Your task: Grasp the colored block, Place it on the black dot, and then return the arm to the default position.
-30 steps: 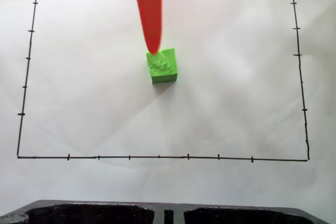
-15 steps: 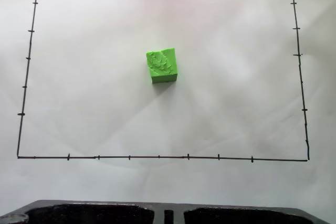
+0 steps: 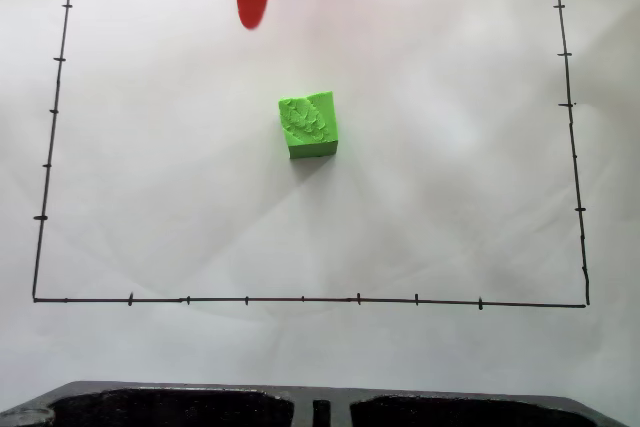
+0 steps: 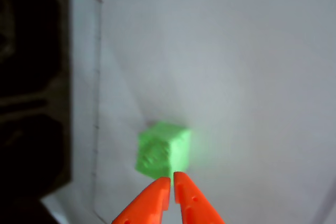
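Observation:
The colored block (image 3: 308,125), a small bright green cube with a bumpy top, sits alone near the middle of the white sheet in the fixed view. The arm's orange gripper (image 3: 250,19) pokes in from the top edge, up and to the left of the block and clear of it. In the wrist view the two orange fingertips (image 4: 158,188) lie almost together, the gripper (image 4: 171,181) is shut on nothing, and the block (image 4: 161,149) shows blurred just beyond them. The black dot is hidden.
A thin black tick-marked rectangle outline (image 3: 300,299) frames the white sheet. A dark moulded object (image 3: 180,405) runs along the bottom edge of the fixed view, and the same dark mass (image 4: 31,87) takes up the left side of the wrist view.
One second ago the orange finger tip rested at the block's far top edge. It pulled back to the top of the fixed view, then came slightly down again. The block has not moved.

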